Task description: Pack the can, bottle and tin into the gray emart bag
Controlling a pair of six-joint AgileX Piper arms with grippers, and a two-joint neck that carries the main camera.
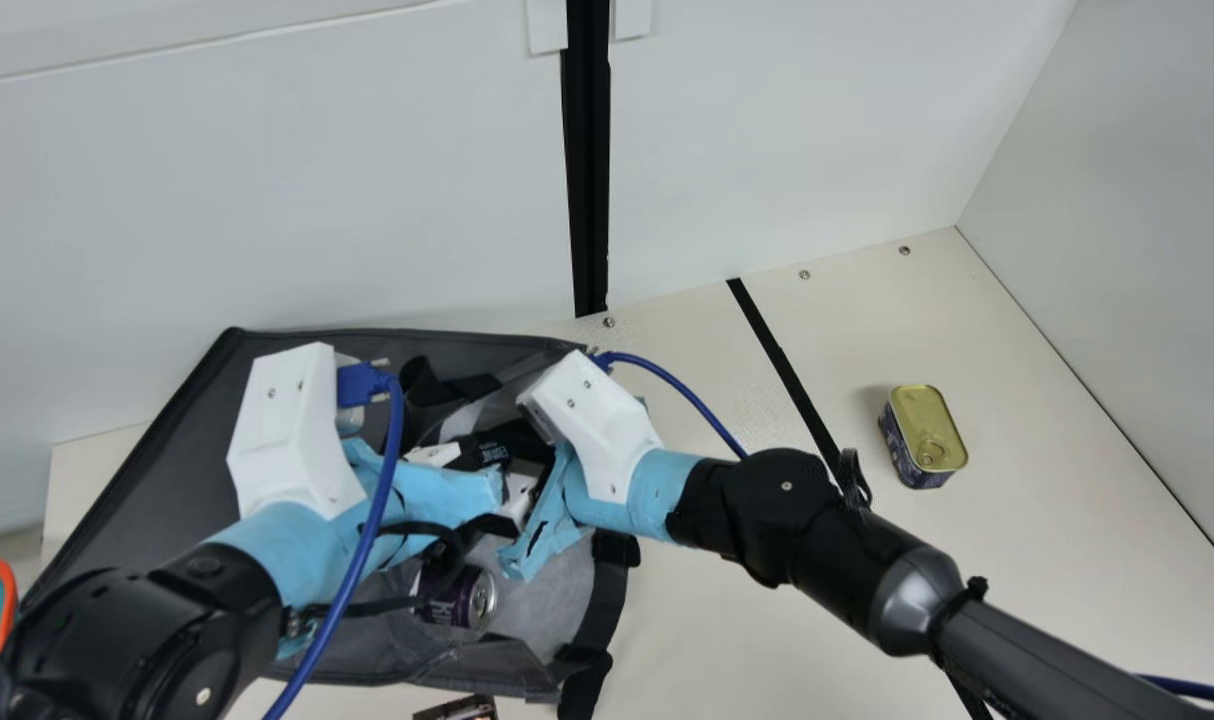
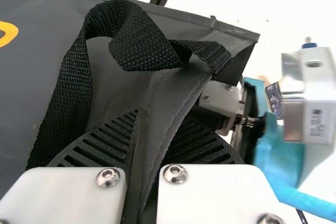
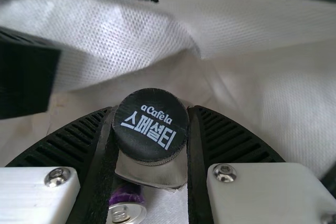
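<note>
Gray emart bag (image 1: 152, 480): Lay spread on the table (image 1: 717, 640).
Left gripper (image 2: 166, 116): Clamped the bag beside its black strap (image 2: 139, 48).
Can (image 1: 455, 597): Lay tipped inside the bag.
Bottle (image 3: 151, 142): Sat inside the bag, near the can.
Right gripper (image 3: 152, 109): Gripped the bottle's top, apparently placing it.
Tin (image 1: 924, 437): Stood well apart; presumably came next, after releasing the bottle.
</note>
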